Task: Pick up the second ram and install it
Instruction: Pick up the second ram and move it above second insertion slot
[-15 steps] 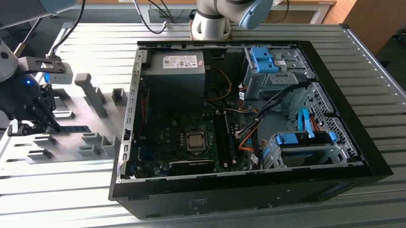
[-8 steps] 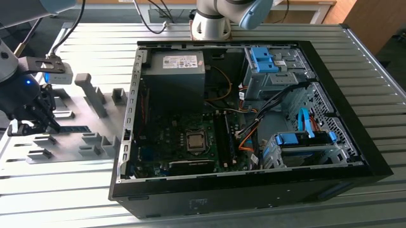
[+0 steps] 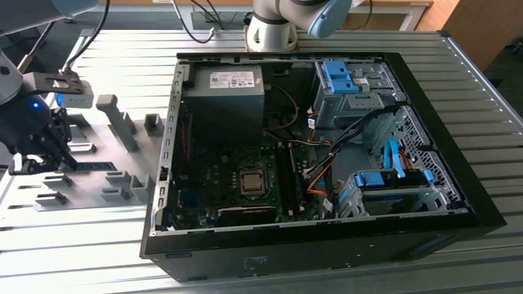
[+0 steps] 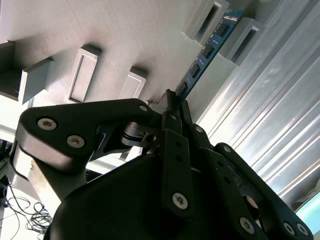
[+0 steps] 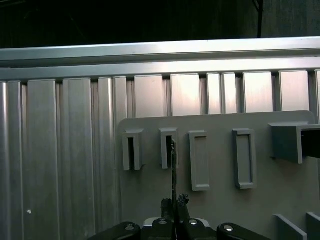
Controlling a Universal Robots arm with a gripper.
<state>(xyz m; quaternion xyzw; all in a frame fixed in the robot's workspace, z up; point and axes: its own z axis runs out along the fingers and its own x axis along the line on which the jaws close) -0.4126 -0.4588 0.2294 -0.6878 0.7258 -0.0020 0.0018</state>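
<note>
The gripper (image 4: 171,102) is closed tight on the near end of the second ram (image 4: 206,50) (its far end is in the air above the gray holder blocks (image 4: 247,36)); better to lift straight, without twisting.

Shiny metal table (image 3: 82,245) bears matt plastic holders (image 5: 199,160); tool (image 4: 172,102) matt black, second ram (image 4: 207,50) glossy.

Long thin second ram (image 4: 199,62): blue-green board strip, small black chips (image 4: 221,30). Matte black metal gripper (image 4: 173,100). Pale gray plastic holder blocks (image 5: 199,160), gray plate (image 5: 220,200). Ribbed silver aluminium table (image 3: 73,239). Black computer case (image 3: 327,257), blue latches (image 3: 339,76), orange cables (image 3: 317,184).
</note>
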